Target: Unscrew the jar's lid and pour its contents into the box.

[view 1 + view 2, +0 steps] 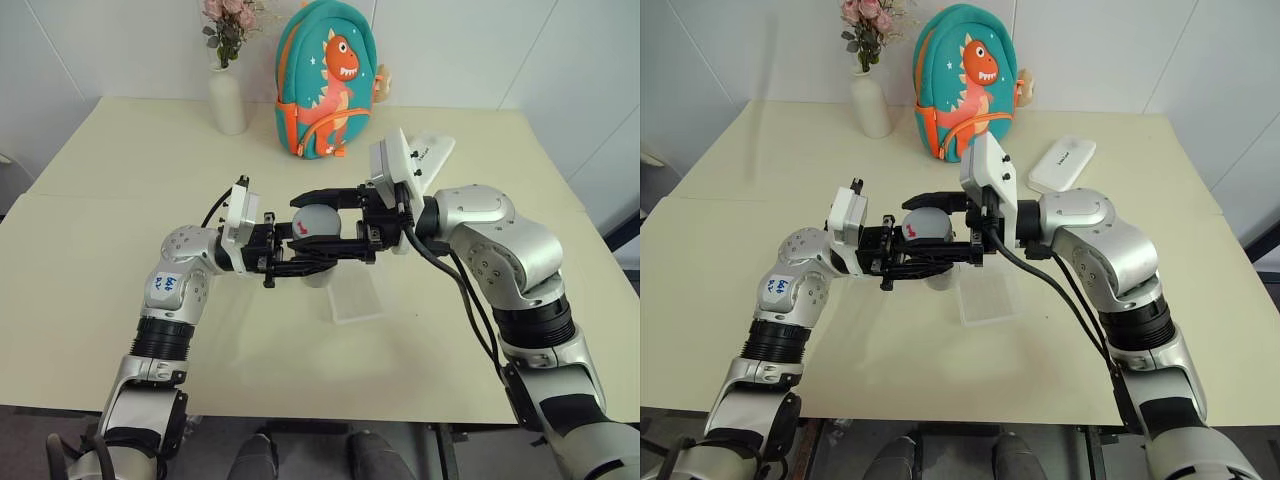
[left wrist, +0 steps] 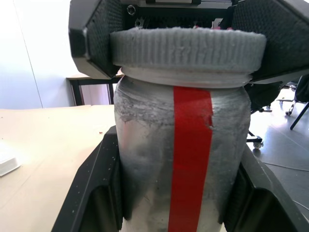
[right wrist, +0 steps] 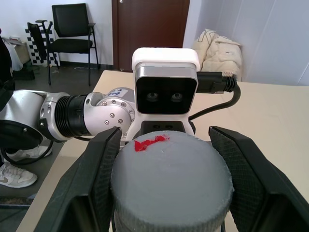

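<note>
Jar [image 2: 183, 159] clamped in your left hand [image 1: 290, 262]; right hand [image 3: 169, 188] clamped on lid [image 3: 171, 181], ready for unscrewing; box [image 1: 357, 297] just below hands.

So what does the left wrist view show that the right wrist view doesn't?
Left wrist view alone: the jar side on, with its red stripe, held between the left gripper's fingers, the lid's ribbed edge above it.

Right wrist view alone: the lid from above with a small red mark, a black chair and a brown door behind.

Both: the right gripper clamped on the lid, and the beige table.
</note>
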